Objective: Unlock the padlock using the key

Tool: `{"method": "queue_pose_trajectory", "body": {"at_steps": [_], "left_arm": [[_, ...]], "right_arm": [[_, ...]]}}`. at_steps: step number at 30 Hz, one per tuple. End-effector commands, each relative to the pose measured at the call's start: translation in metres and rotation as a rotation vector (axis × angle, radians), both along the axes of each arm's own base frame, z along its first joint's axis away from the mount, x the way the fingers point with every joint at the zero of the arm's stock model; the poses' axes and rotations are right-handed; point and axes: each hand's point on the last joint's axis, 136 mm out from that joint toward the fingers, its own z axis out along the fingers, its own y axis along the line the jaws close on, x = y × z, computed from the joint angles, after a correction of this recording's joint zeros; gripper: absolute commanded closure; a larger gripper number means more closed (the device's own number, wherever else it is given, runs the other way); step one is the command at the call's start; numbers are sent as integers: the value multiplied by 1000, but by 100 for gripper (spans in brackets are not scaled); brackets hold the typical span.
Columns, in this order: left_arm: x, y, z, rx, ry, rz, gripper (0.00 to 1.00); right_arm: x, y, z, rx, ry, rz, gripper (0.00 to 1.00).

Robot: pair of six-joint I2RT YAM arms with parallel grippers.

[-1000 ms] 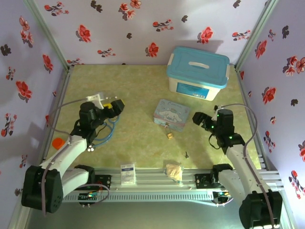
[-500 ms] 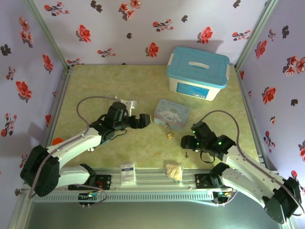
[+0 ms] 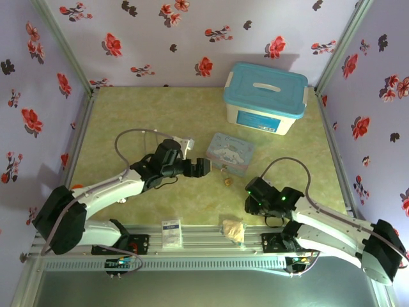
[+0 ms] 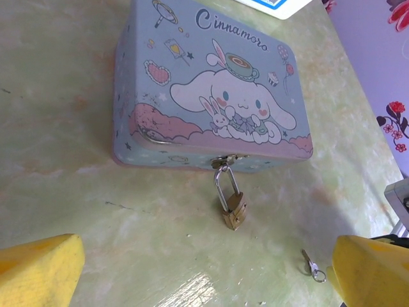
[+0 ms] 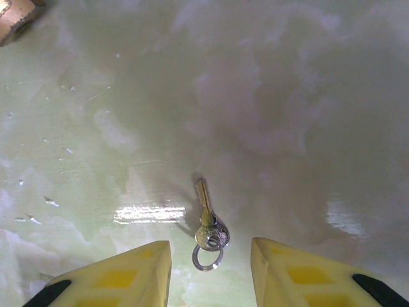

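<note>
Both the left pincer (image 4: 204,275) and right pincer (image 5: 211,272) gape; we judge the tiny silver metal key (image 5: 206,220), flat on the tabletop (image 5: 319,96) at lower centre, light, slippery, best nipped by its ringed head.

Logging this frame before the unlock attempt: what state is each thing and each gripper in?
cartoon tin: lid shut.
padlock: shackle closed, hooked through the tin's clasp.
key: lying loose on the table, ungripped.
blue-lidded box: lid on.
left gripper: open, empty.
right gripper: open, fingers either side of the key.
</note>
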Motion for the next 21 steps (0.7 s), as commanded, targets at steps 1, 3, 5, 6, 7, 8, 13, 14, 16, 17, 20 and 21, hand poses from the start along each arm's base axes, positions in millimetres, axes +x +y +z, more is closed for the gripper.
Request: {"method": "queue_pose_trajectory", "body": {"at_steps": [1,3,5,6,7,8,13,14,16,17,20,21], "left_arm": [[6,-9,11,-26,-25,3,0],[6,-10,10,-28,-22,5,0],[7,-11,8,-27,-16,6,0],[7,-12,7,-28,-12,7,0],[7,-12,6,-28,-10,6,0],[7,-12,5,-28,-7,8,0],[7,-15,5,-28,-3,6,0],[7,-16,4,-27,-2,5,0],[7,-16,4,-28,0,7,0],[7,-17,5,-30,-1,6,0],[7,-17,4,-30,0,4,0],[7,-17,5,-31,-1,4,0]], "right_arm": [[4,2,-6,3,-17,-29,67],[4,4,-8,2,-14,-26,71],[2,4,-12,-6,-6,-22,71],[1,4,-14,-13,-1,-21,72],[0,3,-16,-23,6,-18,72],[-2,3,-17,-30,8,-15,72],[-6,-3,-18,-71,17,-10,76],[-7,-3,-18,-77,19,-7,77],[-9,-4,-19,-85,23,-3,77],[-10,-4,-21,-89,27,-2,77],[-11,-5,-24,-96,33,-5,77],[-11,-6,-26,-102,35,-5,77]]}}
